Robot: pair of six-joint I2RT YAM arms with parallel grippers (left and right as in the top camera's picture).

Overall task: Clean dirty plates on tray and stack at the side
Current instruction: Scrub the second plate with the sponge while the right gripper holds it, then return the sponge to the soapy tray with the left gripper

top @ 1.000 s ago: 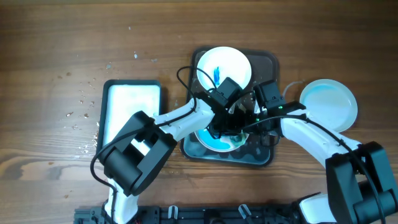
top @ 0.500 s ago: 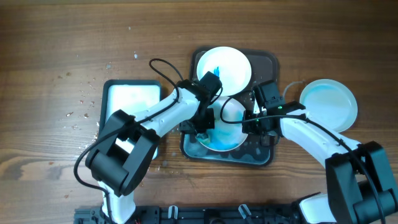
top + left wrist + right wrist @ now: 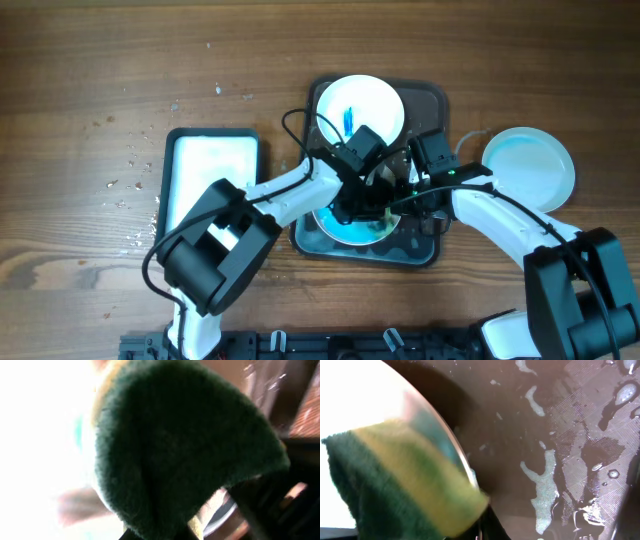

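Note:
The dark grey tray (image 3: 437, 110) holds two plates. The far plate (image 3: 360, 108) has a blue smear. The near plate (image 3: 340, 228) has a blue film and is partly hidden by both grippers. My left gripper (image 3: 362, 203) is shut on a green and yellow sponge (image 3: 180, 450) pressed onto the near plate, which shows bright white in the left wrist view (image 3: 40, 435). My right gripper (image 3: 400, 200) grips that plate's right rim; in the right wrist view the rim (image 3: 365, 400), the sponge (image 3: 405, 490) and one dark finger (image 3: 487, 527) show. The third plate (image 3: 528, 165) lies on the table right of the tray.
A smaller white-bottomed, dark-rimmed tray (image 3: 210, 180) lies to the left. Water droplets (image 3: 130, 170) speckle the wood beside it. The grey tray's floor is wet with puddles (image 3: 545, 485). A black rail (image 3: 300, 345) runs along the table's front edge.
Half a second ago my left gripper with the sponge was at the plate's left side; it has swept back right onto the plate. The right arm has not moved.

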